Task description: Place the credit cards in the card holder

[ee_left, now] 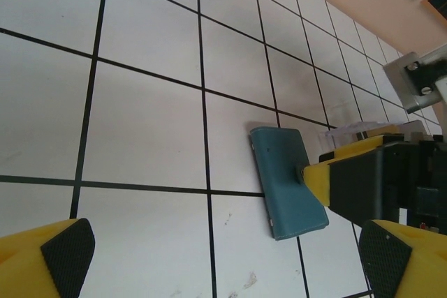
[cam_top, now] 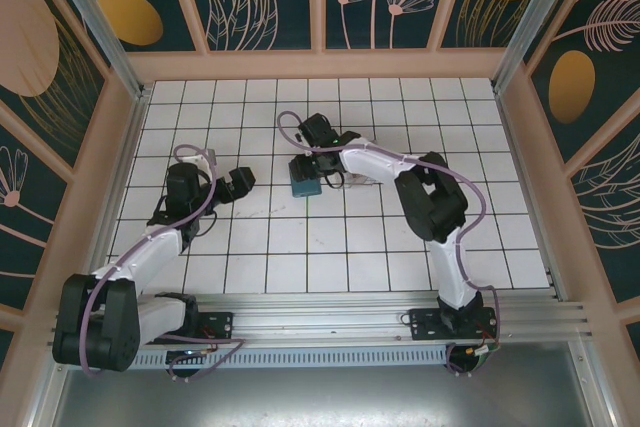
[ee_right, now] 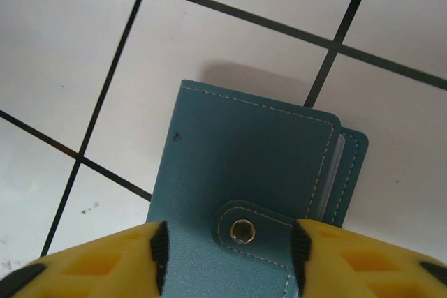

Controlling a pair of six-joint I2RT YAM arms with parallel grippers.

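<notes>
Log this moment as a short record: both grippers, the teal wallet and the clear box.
left gripper: open wide, held above bare tiles, apart from the wallet
right gripper: jaws partly open, straddling the snap tab
teal wallet: closed and snapped, lying flat on the tiled table
clear box: on the tiles just beyond the wallet; contents cannot be told
task state: right gripper is at the wallet, not the clear box

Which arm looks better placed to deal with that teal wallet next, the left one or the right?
Right, I'd say. The right gripper sits directly over the teal wallet, fingers either side of its snap tab. The left gripper hovers open over bare tiles, apart from it.
</notes>
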